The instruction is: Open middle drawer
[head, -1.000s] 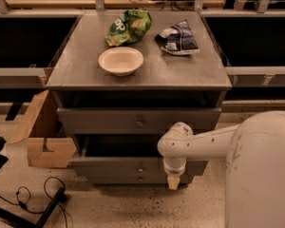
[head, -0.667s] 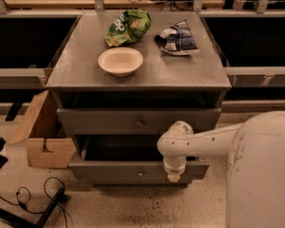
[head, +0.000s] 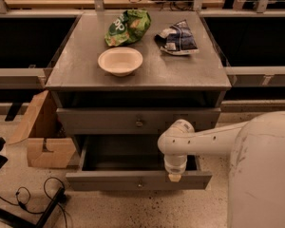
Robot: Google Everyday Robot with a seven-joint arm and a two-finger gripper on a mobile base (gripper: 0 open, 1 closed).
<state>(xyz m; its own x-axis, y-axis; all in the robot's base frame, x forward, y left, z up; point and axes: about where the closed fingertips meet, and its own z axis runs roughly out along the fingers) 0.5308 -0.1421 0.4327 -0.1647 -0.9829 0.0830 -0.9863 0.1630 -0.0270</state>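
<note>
The gripper (head: 174, 176) is hanging over the middle drawer (head: 109, 180) front rim, right of its knob (head: 140, 184), grip state untellable.

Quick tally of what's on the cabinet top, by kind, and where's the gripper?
Bowls: 1 (white bowl)
Snack bags: 2 (green bag, dark blue bag)
Total: 3
The gripper is at the front edge of the pulled-out middle drawer.

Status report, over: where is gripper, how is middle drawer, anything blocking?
Status: gripper over middle drawer front edge, right of knob. Drawer pulled out, inside bare. Floor cable left, apart.
</note>
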